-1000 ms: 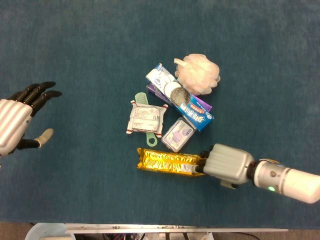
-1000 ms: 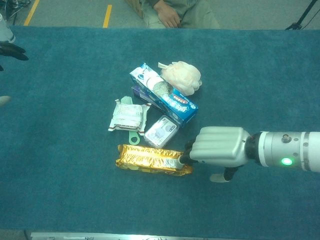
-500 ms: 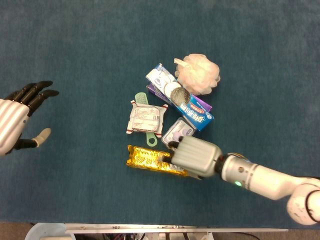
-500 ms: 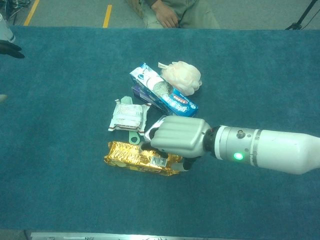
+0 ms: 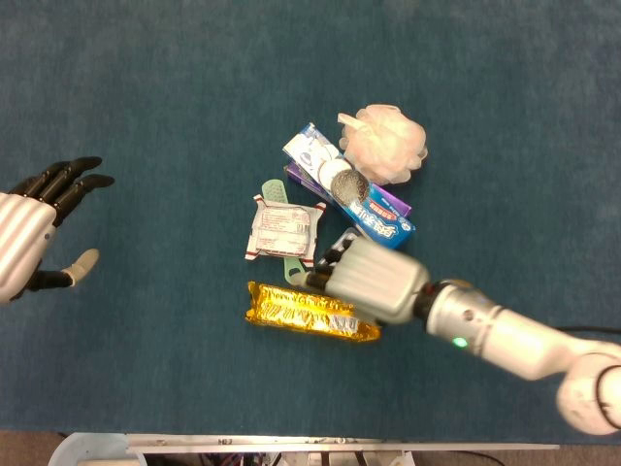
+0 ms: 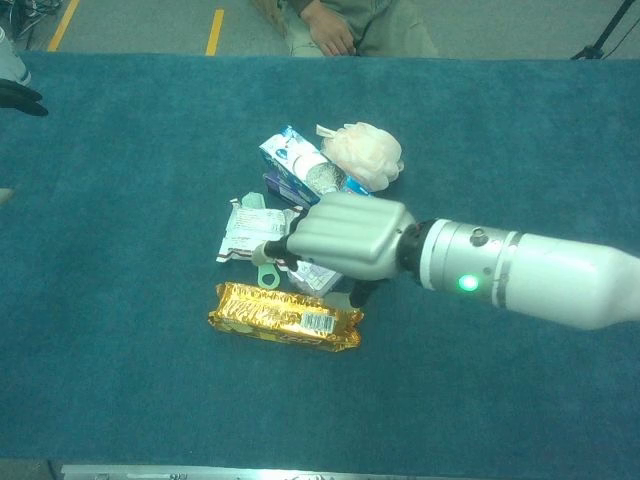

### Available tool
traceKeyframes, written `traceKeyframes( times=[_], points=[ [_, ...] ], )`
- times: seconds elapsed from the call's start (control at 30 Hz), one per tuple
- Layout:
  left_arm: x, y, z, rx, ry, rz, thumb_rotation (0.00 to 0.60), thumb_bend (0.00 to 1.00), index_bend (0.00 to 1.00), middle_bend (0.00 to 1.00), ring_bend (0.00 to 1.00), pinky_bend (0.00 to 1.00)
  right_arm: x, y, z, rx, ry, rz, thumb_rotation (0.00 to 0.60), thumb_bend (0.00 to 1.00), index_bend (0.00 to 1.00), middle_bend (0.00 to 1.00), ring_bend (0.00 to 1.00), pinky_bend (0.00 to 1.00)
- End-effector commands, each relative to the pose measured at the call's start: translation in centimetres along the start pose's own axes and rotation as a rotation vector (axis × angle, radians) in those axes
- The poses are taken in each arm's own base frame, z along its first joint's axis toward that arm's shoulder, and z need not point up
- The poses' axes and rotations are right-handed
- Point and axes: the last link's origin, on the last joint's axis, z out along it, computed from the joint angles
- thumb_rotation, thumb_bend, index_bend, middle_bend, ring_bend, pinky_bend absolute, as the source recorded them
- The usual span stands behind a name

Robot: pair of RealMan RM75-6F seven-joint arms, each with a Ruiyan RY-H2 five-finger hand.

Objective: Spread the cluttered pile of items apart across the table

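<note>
Shifted left since earlier, the gold packet (image 5: 310, 313) lies low of centre, apart from the pile. Right hand (image 5: 374, 280) now covers the small white pack; grip unclear. Slide low, sideways. Left hand (image 5: 29, 238) spread open.

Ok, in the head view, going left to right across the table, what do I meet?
Left robot hand → white sachet → right robot hand → pink bath pouf. The gold packet, green comb and blue box overlap these too much to place.
</note>
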Motion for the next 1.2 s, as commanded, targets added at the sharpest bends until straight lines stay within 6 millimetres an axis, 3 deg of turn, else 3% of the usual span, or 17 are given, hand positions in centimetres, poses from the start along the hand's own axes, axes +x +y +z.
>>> traceKeyframes(
  times=[0.03,0.1,0.2,0.23,0.33,0.43,0.5,1.2],
  points=[
    [-0.1,0.1,0.2,-0.002,-0.004,0.000,0.600,0.32,0.15,0.10,0.11,0.26,1.0,1.4,-3.2,-0.027,-0.032,0.017,0.600,0.28,0.17,0.44,0.30,0.45],
    [-0.2,0.1,0.3,-0.004,-0.007,0.000,0.600,0.32,0.15,0.10,0.11,0.26,0.9,1.8,-4.3,-0.028,-0.076,0.030,0.587,0.28,0.16,0.44,0.29,0.44],
    [-0.3,0.3,0.5,-0.007,-0.010,-0.002,0.600,0.32,0.15,0.10,0.11,0.25,0.4,2.2,-5.9,-0.020,-0.172,0.039,0.429,0.28,0.17,0.40,0.24,0.38],
    [-0.3,0.3,0.5,-0.008,-0.010,-0.002,0.600,0.32,0.15,0.10,0.11,0.25,0.3,2.3,-6.4,-0.018,-0.204,0.038,0.358,0.27,0.20,0.34,0.21,0.34],
    [-0.4,0.4,0.6,-0.010,-0.011,-0.004,0.600,0.32,0.15,0.10,0.11,0.25,0.0,2.6,-6.9,-0.015,-0.249,0.022,0.275,0.22,0.27,0.18,0.09,0.19],
    [-0.4,0.5,0.6,-0.012,-0.010,-0.004,0.600,0.32,0.15,0.10,0.11,0.25,-0.7,2.4,-6.8,-0.004,-0.267,0.005,0.248,0.22,0.29,0.09,0.01,0.08],
    [-0.3,0.5,0.6,-0.012,-0.006,-0.005,0.600,0.32,0.15,0.10,0.11,0.25,-1.1,2.1,-6.6,0.006,-0.272,-0.001,0.241,0.22,0.29,0.08,0.00,0.06],
    [0.0,0.5,0.1,-0.005,0.004,-0.020,0.600,0.32,0.15,0.10,0.11,0.25,-4.4,0.6,-4.3,0.012,-0.348,-0.173,0.147,0.21,0.29,0.00,0.00,0.00]
  ],
)
